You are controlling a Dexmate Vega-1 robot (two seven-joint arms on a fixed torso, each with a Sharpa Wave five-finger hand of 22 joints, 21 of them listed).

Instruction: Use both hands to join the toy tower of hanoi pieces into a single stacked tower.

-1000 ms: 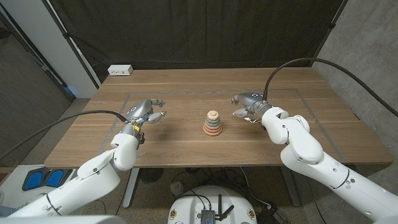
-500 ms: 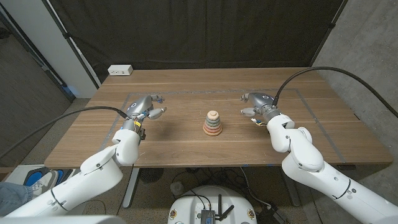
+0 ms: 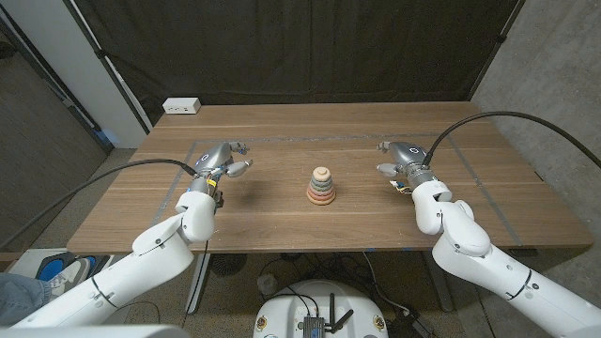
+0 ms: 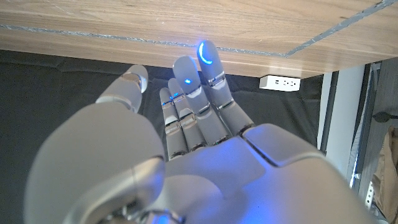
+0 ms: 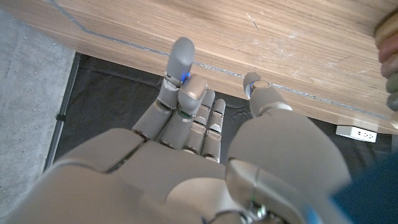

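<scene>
The toy tower (image 3: 322, 186) stands upright at the middle of the wooden counter (image 3: 282, 211), its coloured rings stacked wide at the base and narrow at the top, with a pale knob on top. It has not shifted over the last second.

The right hand (image 3: 400, 158) has drawn back toward the counter's right side. A second ago it hung just right of the tower; it now sits well apart from it, near the tape line on the counter. Its fingers (image 5: 182, 65) are partly curled and close together, the thumb set off to one side, and it holds nothing.

The left hand (image 3: 222, 161) hovers over the left part of the counter, also well apart from the tower, and has edged slightly farther from the robot since the earlier frame. Its fingers (image 4: 206, 62) reach out side by side, blue lights glowing at the tips, thumb spread away, nothing between them.

A white power strip (image 3: 181, 106) lies at the counter's far left corner. A taped outline (image 3: 282, 137) marks a rectangle on the wood around the tower.
</scene>
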